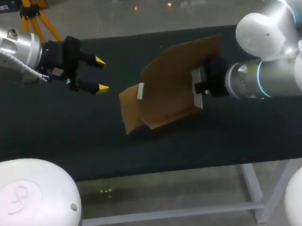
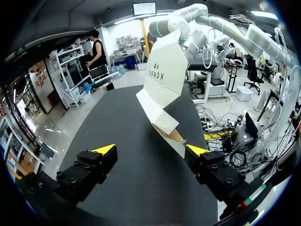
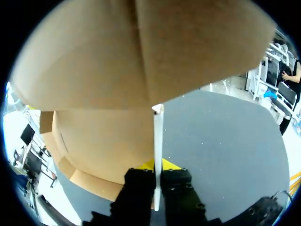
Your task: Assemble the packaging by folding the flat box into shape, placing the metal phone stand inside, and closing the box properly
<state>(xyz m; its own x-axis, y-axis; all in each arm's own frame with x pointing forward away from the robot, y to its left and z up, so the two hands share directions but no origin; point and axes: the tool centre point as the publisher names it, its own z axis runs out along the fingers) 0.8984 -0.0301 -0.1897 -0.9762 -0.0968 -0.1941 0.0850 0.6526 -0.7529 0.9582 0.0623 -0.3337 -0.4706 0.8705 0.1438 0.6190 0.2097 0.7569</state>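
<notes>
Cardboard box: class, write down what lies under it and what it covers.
Under the tilted cardboard box, the left wrist view shows only black table. The right claw grips its edge. In the head view, the box covers that claw's tips.

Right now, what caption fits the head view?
Right gripper holds brown cardboard box over dark table; left gripper open beside it.

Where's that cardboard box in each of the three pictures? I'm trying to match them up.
Head view: the cardboard box is mid-table, brown side showing, held up by the right gripper.
Left wrist view: ahead of the open left gripper, white side showing.
Right wrist view: it fills most of the view ahead, one edge pinched between the right gripper's fingers.
Shared landmark: the dark table.
</notes>
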